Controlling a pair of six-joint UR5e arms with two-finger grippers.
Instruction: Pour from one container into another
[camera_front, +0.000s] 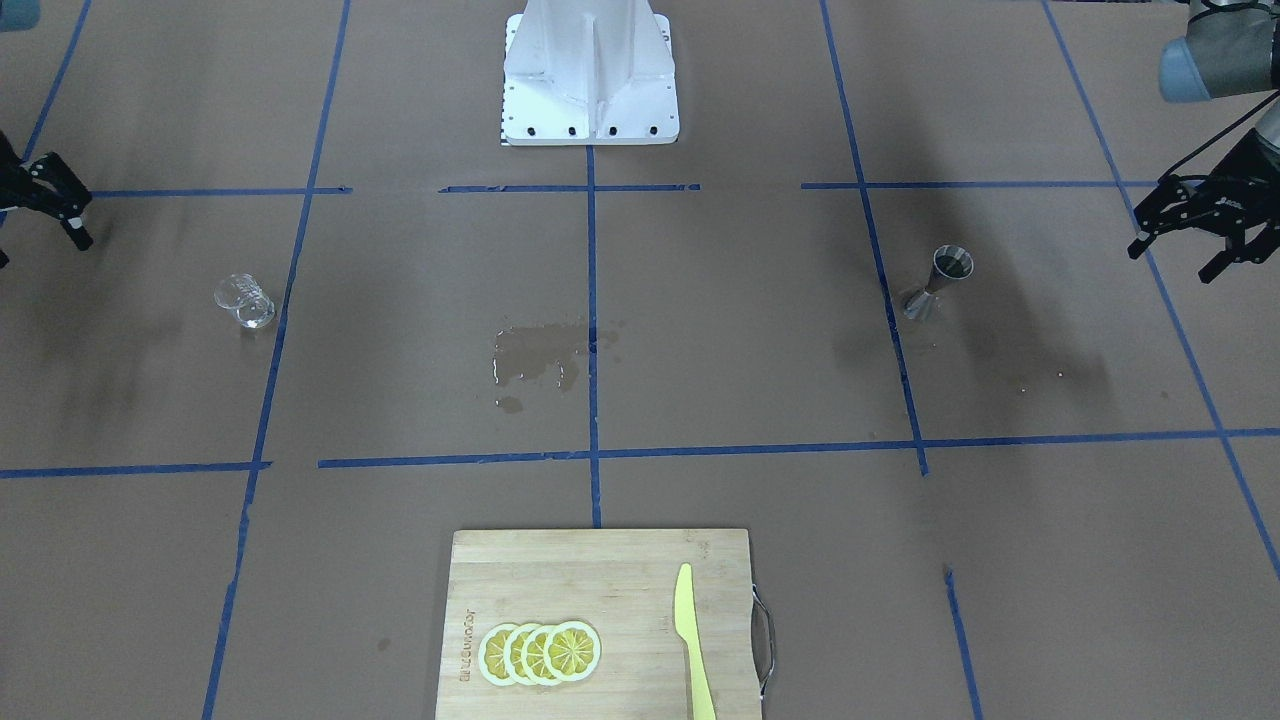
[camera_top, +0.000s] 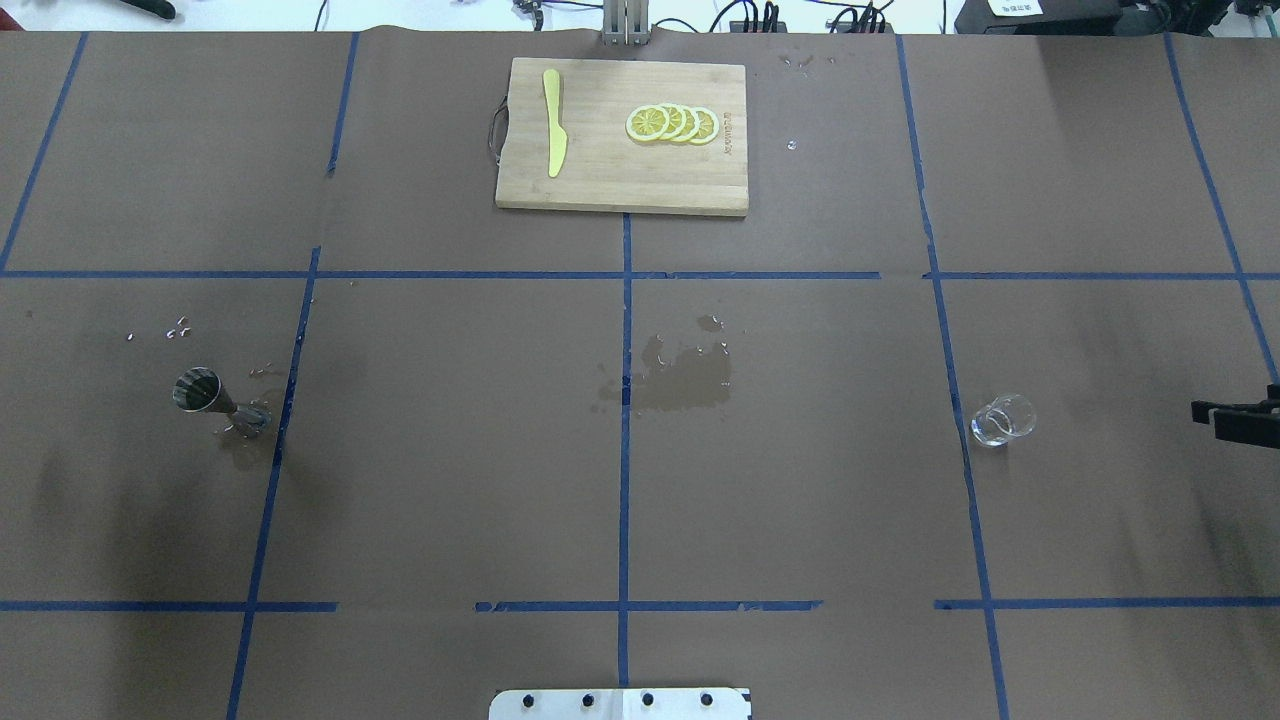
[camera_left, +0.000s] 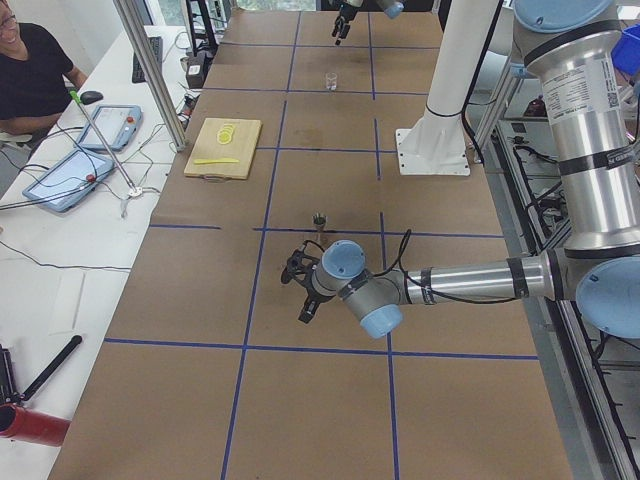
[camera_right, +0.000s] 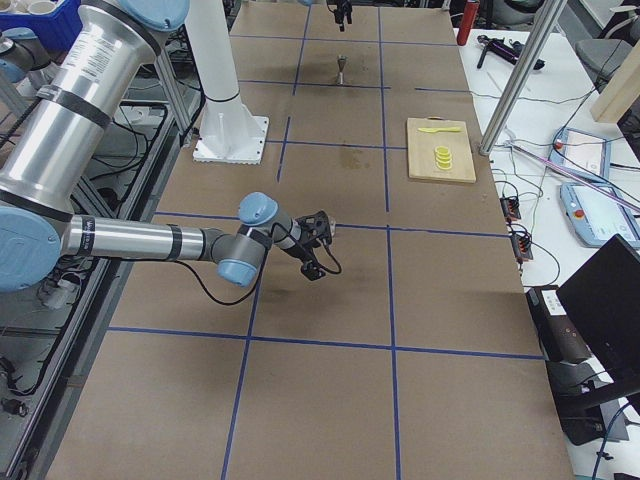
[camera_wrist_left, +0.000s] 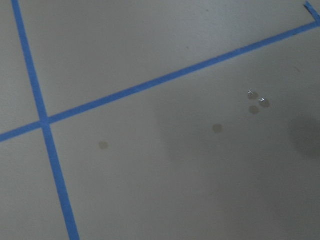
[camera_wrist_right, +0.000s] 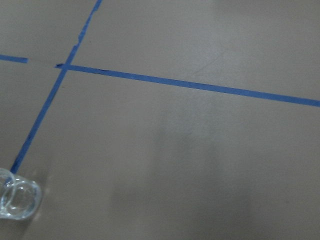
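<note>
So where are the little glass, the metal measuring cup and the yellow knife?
Glass (camera_top: 1003, 420): overhead view, on its clear side wall.
Metal measuring cup (camera_top: 197, 389): overhead view, on its open top.
Yellow knife (camera_top: 553, 125): overhead view, about halfway along it.

My desk (camera_top: 800, 500) is covered in matt brown paper, smooth, with glossier blue tape (camera_top: 625, 480) stuck across it. A wet patch (camera_top: 685, 375) darkens the paper and shines at its edges; droplets (camera_wrist_left: 256, 101) bead and glint. The glass (camera_top: 1003, 420) is clear and glossy. The jigger (camera_top: 215, 398) is grey steel with a dull sheen. The board (camera_top: 610, 170) is pale, smooth wood with visible grain and a shiny metal handle (camera_front: 765, 640). The knife (camera_top: 553, 125) looks like matt yellow plastic. My left fingers (camera_front: 1145, 240) and right fingers (camera_front: 76, 230) are matt black. My left arm (camera_left: 470, 280) is brushed silver metal; my base (camera_front: 590, 70) is smooth white.
</note>
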